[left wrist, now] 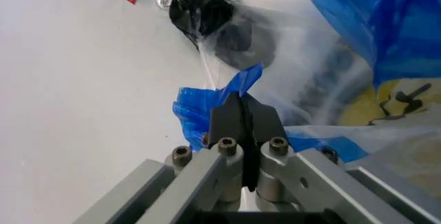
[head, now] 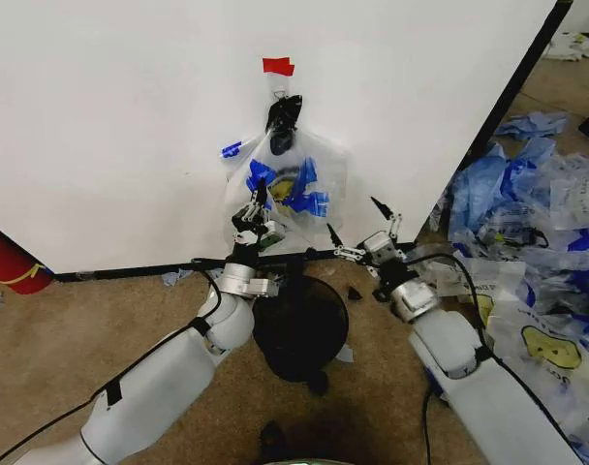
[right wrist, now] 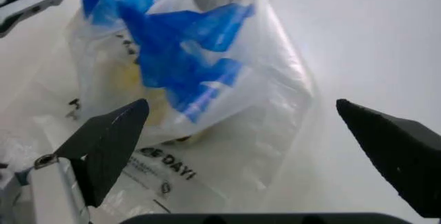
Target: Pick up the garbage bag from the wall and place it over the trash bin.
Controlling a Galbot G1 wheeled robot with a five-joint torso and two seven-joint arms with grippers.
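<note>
1. Where it hangs on the far white wall (head: 120, 126), the bag (head: 299, 189) is thin, translucent white plastic, crinkled and glossy, with a yellow smiley and black print showing through.
2. Blue tape strips (head: 304, 189) cross its front in ragged, overlapping bands.
3. Its top is gathered into a knot on a black hook (head: 283, 118), with a red tape piece (head: 278, 66) stuck on the wall just above.
4. The left claw (head: 253, 206) is at the bag's left edge; in the left wrist view its dark, flat pads (left wrist: 231, 123) are pressed together on a blue-taped fold of the bag (left wrist: 206, 108).
5. The right claw (head: 357, 228) sits just right of the bag's lower corner, its pointed black fingers (right wrist: 110, 144) spread wide with nothing between them; the bag (right wrist: 227, 110) lies beyond the gap.
6. The bin (head: 301, 327) is round and black with dark mesh-like sides; it stands on the brown carpet (head: 101, 329) directly below the bag, between the two white arms.
7. At the far right lies a heap of loose blue and white plastic bags (head: 527, 223).
8. A red cylinder (head: 9, 262) leans at the left edge by the wall.
</note>
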